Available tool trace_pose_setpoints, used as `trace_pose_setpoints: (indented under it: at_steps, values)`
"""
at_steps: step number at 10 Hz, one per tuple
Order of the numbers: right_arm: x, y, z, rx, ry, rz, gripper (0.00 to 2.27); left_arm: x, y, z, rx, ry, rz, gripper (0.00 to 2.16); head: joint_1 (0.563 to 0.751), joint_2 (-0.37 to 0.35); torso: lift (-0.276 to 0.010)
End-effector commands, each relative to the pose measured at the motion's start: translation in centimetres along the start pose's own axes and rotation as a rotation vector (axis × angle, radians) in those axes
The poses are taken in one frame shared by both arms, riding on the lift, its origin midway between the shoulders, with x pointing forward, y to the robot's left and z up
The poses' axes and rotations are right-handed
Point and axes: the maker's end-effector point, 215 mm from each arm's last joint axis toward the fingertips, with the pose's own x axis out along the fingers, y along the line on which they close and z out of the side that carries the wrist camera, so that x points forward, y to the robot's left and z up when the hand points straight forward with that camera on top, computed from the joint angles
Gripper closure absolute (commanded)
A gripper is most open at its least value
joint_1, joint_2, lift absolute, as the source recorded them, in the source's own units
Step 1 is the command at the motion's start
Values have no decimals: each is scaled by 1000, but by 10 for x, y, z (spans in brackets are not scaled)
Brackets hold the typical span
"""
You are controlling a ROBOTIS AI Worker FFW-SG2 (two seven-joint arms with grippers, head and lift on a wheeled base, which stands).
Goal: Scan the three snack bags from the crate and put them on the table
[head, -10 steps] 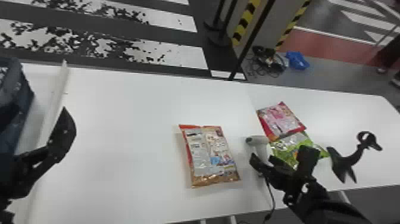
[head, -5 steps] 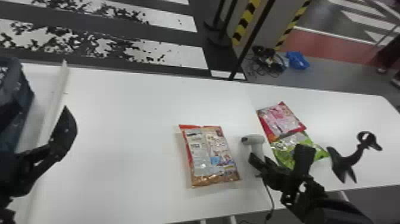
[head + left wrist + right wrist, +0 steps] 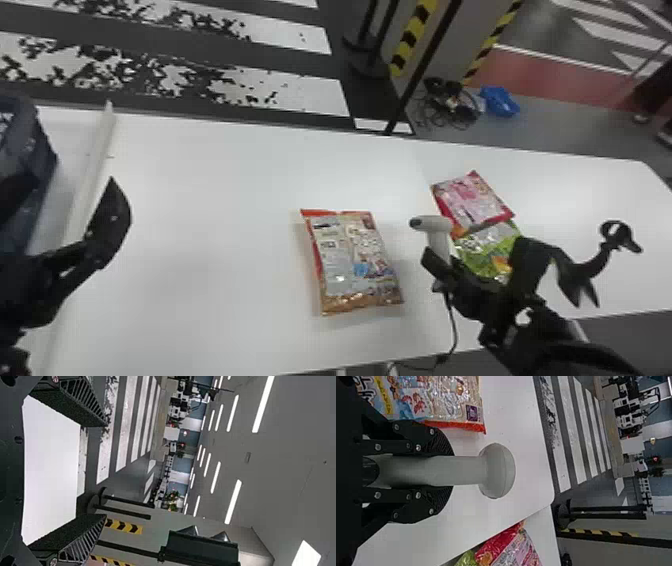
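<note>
Our right claw (image 3: 449,471) grips the scanner (image 3: 431,224). Just left of it on the worktop (image 3: 210,240) lies the orange snack bag (image 3: 350,260) (near enough to scan, we judge), its long axis running away from us.

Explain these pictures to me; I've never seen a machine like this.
This is a two-armed black robot. The first current picture looks down from its head; the others look out from its left and right wrists.

Its right jaws are closed around the handle of a pale grey handheld scanner with a dark cord. Its left jaws are apart, holding nothing.

On the white table, an orange-edged, printed plastic snack bag lies between the arms. Beyond the scanner, a pink-and-red bag and a green bag lie together. A dark blue crate stands at far left.
</note>
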Motion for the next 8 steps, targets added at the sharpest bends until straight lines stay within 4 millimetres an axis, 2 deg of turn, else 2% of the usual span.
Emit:
trace_pose_setpoints:
  at_steps: [1,3,4,6,8]
  values:
    - [-12,40,2,3,19,52,2243,1,-1,0,-3,-2,-2,63,695,-349,-94]
    - [-21,91,2,5,37,130,2243,0,-2,1,-1,-1,-2,63,695,-304,-94]
    - [-24,109,2,-2,41,155,2243,0,-2,1,-1,-1,-2,63,695,-264,-94]
    - [-18,133,-2,-27,48,167,2243,0,-1,0,0,1,-2,63,695,-205,-94]
    - [-10,142,-20,-42,81,163,2243,0,1,0,-1,0,1,63,695,-176,-94]
